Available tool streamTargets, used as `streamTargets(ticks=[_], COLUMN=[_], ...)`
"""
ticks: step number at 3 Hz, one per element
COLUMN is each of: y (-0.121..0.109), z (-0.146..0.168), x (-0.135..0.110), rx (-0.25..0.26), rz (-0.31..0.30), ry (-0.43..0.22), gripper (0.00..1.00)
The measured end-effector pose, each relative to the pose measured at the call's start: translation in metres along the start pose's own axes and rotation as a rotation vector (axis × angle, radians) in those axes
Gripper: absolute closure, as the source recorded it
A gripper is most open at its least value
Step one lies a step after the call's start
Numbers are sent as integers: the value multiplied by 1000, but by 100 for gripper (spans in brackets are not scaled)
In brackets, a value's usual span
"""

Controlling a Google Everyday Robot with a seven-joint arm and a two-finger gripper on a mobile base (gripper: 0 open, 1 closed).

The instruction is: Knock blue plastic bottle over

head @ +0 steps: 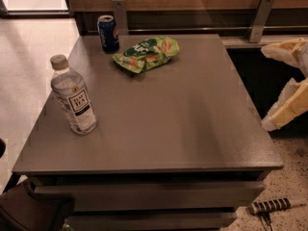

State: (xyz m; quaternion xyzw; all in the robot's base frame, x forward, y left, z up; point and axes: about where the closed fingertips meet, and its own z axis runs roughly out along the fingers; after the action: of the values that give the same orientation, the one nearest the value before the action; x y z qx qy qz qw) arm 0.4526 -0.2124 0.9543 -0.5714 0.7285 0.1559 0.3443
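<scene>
The blue plastic bottle [73, 96] stands upright near the left edge of the grey table [183, 124]. It is clear and bluish, with a grey-white cap and a white "TEA" label. My gripper [285, 89] is the cream-coloured shape at the right edge of the view. It is beyond the table's right side, far from the bottle and touching nothing.
A dark blue soda can [108, 33] stands at the back left of the table. A green snack bag [146, 53] lies beside it. A wooden wall with two metal brackets [260, 18] runs behind. A striped tool handle [269, 206] lies on the floor at front right.
</scene>
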Motion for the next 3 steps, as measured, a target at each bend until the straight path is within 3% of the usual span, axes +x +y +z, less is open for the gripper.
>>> streamTargets(ticks=[1,2,3], y=[24,49,66], z=[32,50,47], x=[-29,-68,-119], rx=[7,2,-42], rz=[-25,-16,-25], ry=[-318,-534,-675], gripper=[0,0,0])
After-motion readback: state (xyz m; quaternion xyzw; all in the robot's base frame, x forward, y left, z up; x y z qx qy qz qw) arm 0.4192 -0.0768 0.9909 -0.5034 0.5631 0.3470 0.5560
